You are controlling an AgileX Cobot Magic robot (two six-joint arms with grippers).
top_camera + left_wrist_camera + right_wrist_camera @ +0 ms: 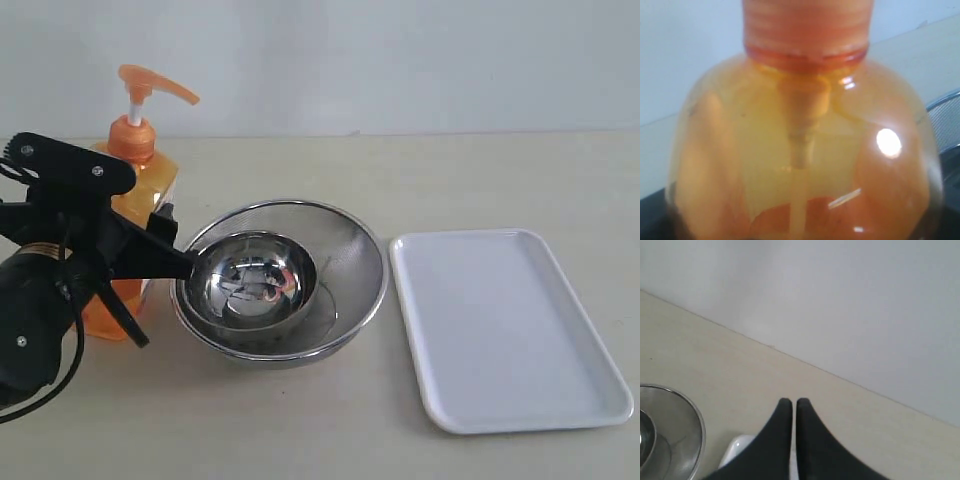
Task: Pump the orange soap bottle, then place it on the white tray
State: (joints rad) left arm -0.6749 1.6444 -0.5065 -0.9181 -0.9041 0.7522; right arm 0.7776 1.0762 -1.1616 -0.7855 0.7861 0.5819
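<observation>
Orange soap bottle point(148, 192) stands upright at the left of the table point(300, 420), its body between the jaws of your left pincer point(150, 225) — whether they truly clamp it you cannot tell. Well to the right lies the white tray point(510, 330), with the steel bowl point(370, 250) between them, so lift over it; your right pincer point(792, 402), clenched, is moving high above the table.

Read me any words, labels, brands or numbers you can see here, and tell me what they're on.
None can be read.
orange soap bottle: label mostly hidden in the exterior view; the left wrist view shows no letters.
white tray: no markings show.
steel bowl: no markings show.
</observation>
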